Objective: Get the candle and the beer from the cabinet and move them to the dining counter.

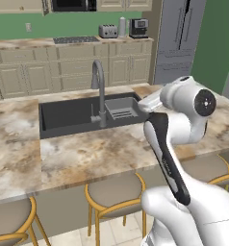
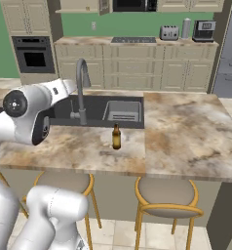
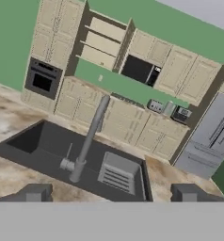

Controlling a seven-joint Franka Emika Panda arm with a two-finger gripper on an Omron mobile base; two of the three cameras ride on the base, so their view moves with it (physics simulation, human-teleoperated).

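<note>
The beer (image 2: 116, 136), a slim amber bottle with a dark neck, stands upright on the dining counter (image 2: 186, 132) just in front of the dark sink (image 2: 96, 110). My gripper (image 3: 111, 193) is open with nothing between its fingertips (image 3: 35, 193). It hovers over the counter's near side and faces across the sink and the curved tap (image 3: 88, 141) toward the back wall. High on that wall the cabinet (image 3: 102, 42) stands open, showing plain beige shelves. The candle is out of view. My arm's big white joint (image 1: 191, 103) hangs above the counter (image 1: 87, 153).
Round stools (image 2: 169, 195) with gold frames are tucked under the counter's near edge. Along the back wall run a worktop with a cooktop (image 2: 133, 40), a toaster (image 2: 169, 32) and a coffee machine (image 2: 204, 30). A black oven (image 2: 34, 58) is at left and a grey fridge (image 1: 176, 38) at right.
</note>
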